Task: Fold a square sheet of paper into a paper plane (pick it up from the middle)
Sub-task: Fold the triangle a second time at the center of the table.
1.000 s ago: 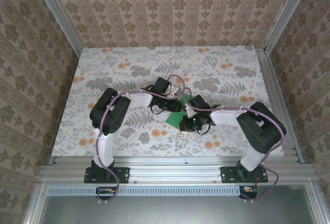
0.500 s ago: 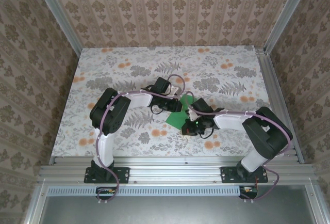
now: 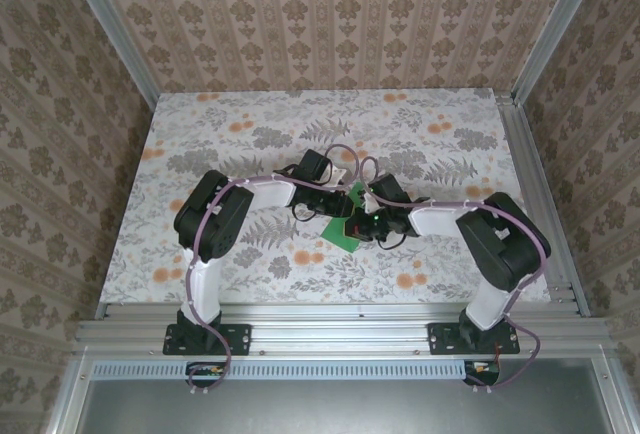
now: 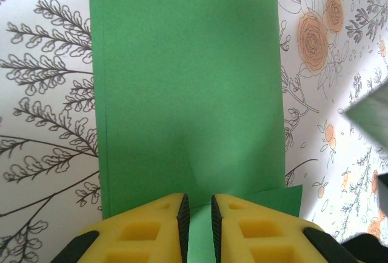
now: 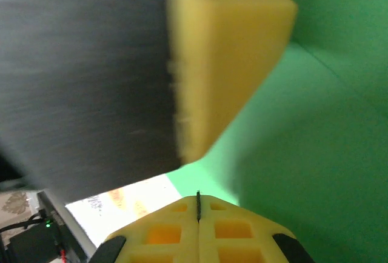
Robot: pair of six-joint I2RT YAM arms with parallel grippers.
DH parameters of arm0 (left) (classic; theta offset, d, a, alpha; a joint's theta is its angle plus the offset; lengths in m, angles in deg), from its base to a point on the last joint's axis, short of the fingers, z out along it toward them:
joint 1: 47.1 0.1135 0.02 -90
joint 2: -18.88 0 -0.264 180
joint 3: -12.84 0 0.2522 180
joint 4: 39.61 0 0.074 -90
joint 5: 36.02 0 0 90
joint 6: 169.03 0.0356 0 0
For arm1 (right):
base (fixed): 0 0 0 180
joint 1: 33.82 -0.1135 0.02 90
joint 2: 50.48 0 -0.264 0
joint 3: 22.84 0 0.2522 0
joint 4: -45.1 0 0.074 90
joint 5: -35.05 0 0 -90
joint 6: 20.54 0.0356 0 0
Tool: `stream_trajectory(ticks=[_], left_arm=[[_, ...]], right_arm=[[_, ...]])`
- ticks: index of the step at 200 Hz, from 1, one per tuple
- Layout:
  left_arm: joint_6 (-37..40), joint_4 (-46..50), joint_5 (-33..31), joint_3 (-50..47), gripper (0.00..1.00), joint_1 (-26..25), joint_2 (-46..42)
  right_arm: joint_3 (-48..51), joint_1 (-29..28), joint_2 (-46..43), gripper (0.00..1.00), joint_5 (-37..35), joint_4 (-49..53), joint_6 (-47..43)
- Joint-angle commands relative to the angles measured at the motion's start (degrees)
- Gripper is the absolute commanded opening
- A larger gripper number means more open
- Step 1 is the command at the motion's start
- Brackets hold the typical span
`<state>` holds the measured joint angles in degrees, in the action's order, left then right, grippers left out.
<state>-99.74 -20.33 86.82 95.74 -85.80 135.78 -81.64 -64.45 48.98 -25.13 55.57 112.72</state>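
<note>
- The green paper sheet (image 4: 188,93) is matte and plain. It lies flat on the worktop (image 4: 42,93) as a tall doubled strip with one rounded far corner.
- The left tool (image 4: 197,205) has yellow foam pads parted by a narrow slit. We see green through the slit but cannot tell if it grips the paper.
- The right tool (image 5: 198,202) has its pads nearly closed, most likely on a thin edge of the paper, and it hangs over the sheet.
- A blurred yellow block (image 5: 224,63) and a grey smear beside it are hard to make out.
- From above, the arms cover most of the sheet at the worktop's centre.
- The worktop is printed with grey fern and orange flowers, and damask-papered walls (image 3: 330,24) stand around it.
</note>
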Motion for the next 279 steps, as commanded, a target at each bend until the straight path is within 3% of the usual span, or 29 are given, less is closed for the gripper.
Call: stream_trajectory(ticks=[1, 98, 138, 197, 279], left_arm=[[1.5, 9.14, -5.07, -3.42, 0.22, 0.0, 5.17], [1.67, 10.11, -3.5, -1.87, 0.22, 0.56, 4.73], [0.9, 10.57, -2.06, -0.51, 0.25, 0.38, 2.81], [-1.54, 10.43, 0.06, 2.21, 0.32, 0.18, -3.58], [-0.52, 17.19, -4.46, 3.6, 0.43, 0.05, -10.6]], right_arm=[[-0.9, -0.22, 1.87, 0.02, -1.56, 1.33, -1.69], [5.05, -0.74, -4.89, 0.02, -2.39, 11.31, -5.56], [4.61, 0.36, -9.23, 0.04, -1.05, 9.4, -3.16], [7.1, 8.04, -14.73, 0.2, -0.87, 4.49, 2.06], [5.39, 9.1, -9.12, 0.35, 3.47, -2.57, 3.21]])
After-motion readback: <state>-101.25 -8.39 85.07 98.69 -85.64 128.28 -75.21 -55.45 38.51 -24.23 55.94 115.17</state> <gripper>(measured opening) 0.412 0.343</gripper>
